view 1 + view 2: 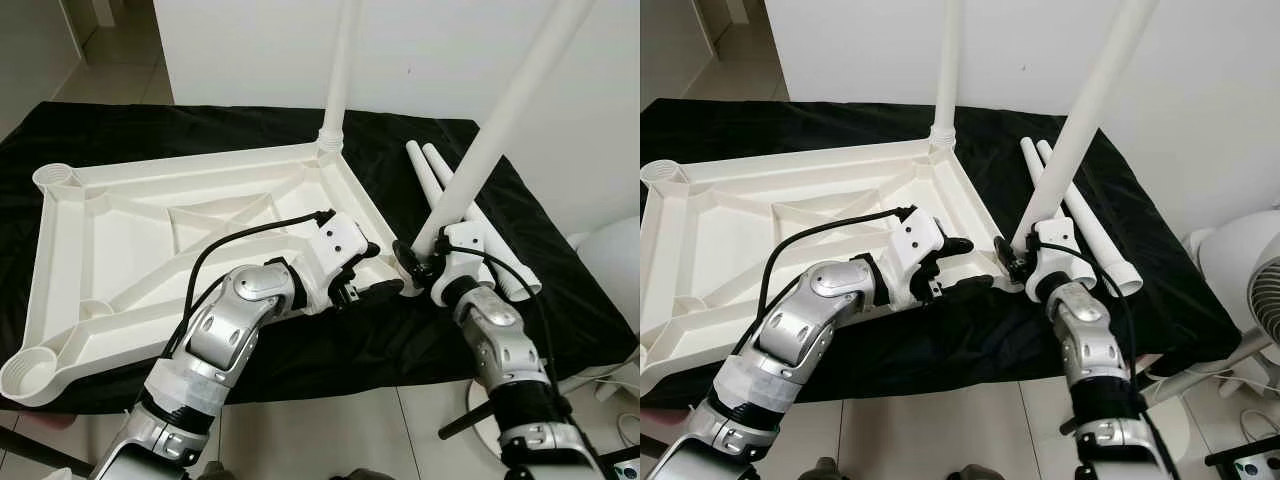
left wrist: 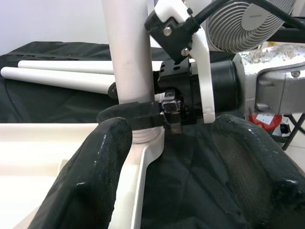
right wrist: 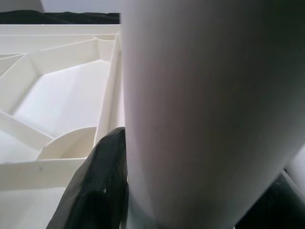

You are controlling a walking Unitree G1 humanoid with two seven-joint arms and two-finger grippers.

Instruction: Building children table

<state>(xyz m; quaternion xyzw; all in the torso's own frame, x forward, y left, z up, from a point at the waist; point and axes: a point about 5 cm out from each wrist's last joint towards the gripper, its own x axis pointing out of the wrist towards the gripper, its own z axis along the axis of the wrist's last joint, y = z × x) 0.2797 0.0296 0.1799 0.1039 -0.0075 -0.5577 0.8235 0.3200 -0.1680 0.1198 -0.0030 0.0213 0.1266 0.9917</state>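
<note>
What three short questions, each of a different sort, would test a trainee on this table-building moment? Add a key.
1. True or false: one leg already stands in a far corner socket of the upturned tabletop.
2. How many loose legs lie on the black cloth?
3. Which gripper clamps the tilted leg: A left gripper, B right gripper?

Key: 1 true; 2 two; 3 B.
</note>
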